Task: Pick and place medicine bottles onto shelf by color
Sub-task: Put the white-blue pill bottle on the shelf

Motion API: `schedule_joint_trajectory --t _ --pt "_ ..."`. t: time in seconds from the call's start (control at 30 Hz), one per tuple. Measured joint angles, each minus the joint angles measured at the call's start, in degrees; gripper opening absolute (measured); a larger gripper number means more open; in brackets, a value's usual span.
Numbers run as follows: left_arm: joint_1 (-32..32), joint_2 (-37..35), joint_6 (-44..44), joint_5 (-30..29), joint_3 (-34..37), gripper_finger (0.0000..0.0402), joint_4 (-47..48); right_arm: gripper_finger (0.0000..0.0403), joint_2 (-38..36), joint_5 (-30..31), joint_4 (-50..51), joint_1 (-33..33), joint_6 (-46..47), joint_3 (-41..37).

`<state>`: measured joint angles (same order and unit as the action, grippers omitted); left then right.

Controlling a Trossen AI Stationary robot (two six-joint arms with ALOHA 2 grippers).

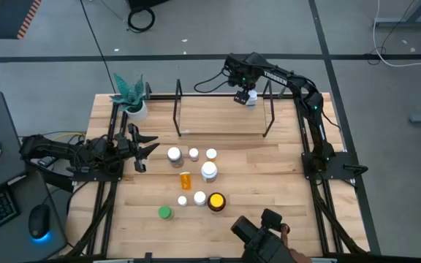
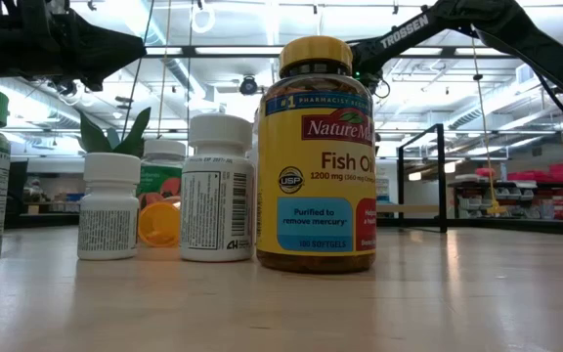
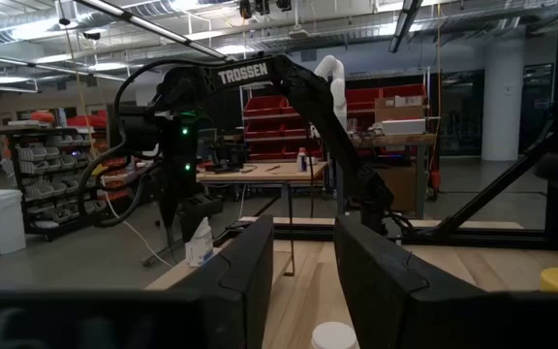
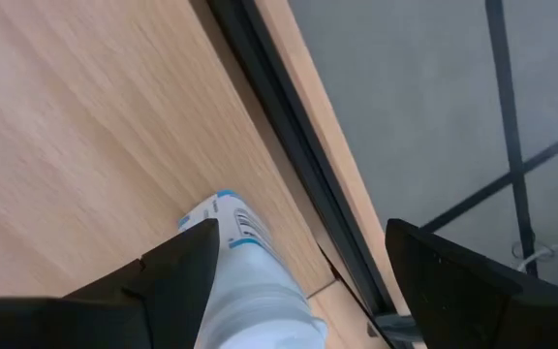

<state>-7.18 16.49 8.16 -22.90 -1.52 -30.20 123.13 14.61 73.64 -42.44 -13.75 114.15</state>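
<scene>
My right gripper (image 1: 245, 93) (image 4: 303, 233) hangs open, pointing steeply down, at the table's far edge by the right end of the black rod shelf (image 1: 221, 109). A white bottle with a blue label (image 4: 245, 281) (image 3: 200, 244) stands upright between its fingers, close against one finger (image 4: 177, 271) and far from the other. The other medicine bottles stand mid-table: white-capped ones (image 1: 209, 172), an orange one (image 1: 186, 179), a green-capped one (image 1: 165, 212) and an amber one with a yellow lid (image 1: 216, 200) (image 2: 316, 156). My left gripper (image 1: 146, 146) (image 3: 303, 242) waits open and empty at the table's left. My right gripper comes down over the white bottle from above. One finger lies right beside the bottle's side (image 4: 223, 237), but I cannot tell whether it touches. A wide gap separates the bottle from the other finger. The bottle's base (image 4: 219, 201) rests on the wood.
A white pot with a green plant (image 1: 131, 98) stands at the far left corner. Black rails (image 1: 309, 157) run along both table sides and a black rail (image 4: 289, 145) along the far edge. A laptop and mouse (image 1: 39, 219) lie off the table's left.
</scene>
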Motion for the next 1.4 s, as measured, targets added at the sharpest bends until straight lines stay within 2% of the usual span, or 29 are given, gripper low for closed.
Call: schedule_joint_trajectory --t 0.2,1.0,1.4 --pt "0.0 0.0 0.0 0.0 0.0 0.012 0.0 0.0303 0.0 2.4 1.5 0.0 0.8 0.0" --pt "0.0 0.0 0.0 0.0 0.0 0.0119 0.0 0.0303 0.0 4.4 3.5 0.4 1.2 0.0" --pt "0.0 0.0 0.0 0.0 0.0 0.0118 0.0 0.0303 0.0 3.3 3.6 1.5 0.0 0.9"
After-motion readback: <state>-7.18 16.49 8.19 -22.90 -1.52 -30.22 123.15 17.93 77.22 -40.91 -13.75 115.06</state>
